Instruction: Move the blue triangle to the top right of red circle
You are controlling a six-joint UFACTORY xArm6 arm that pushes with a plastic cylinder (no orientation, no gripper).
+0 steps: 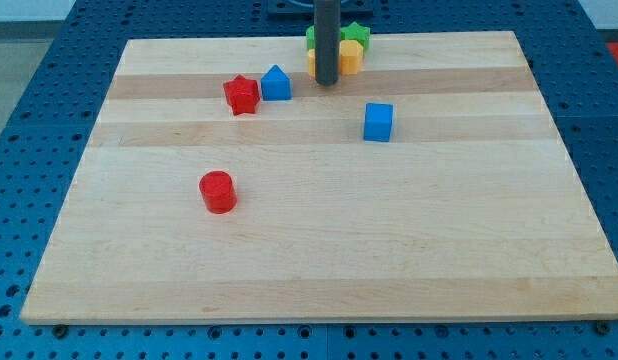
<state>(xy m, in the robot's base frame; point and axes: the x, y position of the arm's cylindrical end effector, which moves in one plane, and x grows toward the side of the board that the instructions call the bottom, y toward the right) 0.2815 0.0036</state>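
Nearest the view's bottom, the red circle stands alone on the bench, with bare wood all around it. The spot at its 1 to 2 o'clock, where the blue triangle is to end up, holds nothing. So the task is hardly begun, as I judge it: the triangle is not yet moved into place.

Farther up, the blue cube sits at about 2 o'clock from the circle, well apart from it and from everything else.

Beyond that, the blue triangle stands at roughly 1 o'clock from the circle, well apart from it, and touching or nearly touching the red star at its 8 o'clock. It must come down the board toward the circle and somewhat to the view's left.

My tip rests at 3 o'clock from the triangle, near but apart from it. There is no gripper here, only the rod, so nothing is clamped. From this side a push would send the triangle toward the star, not toward the goal.

Farthest off, two yellow blocks and two green blocks lie partly behind the rod; the right-hand two are probably a hexagon and a star, but I cannot tell.

No containers are in view.
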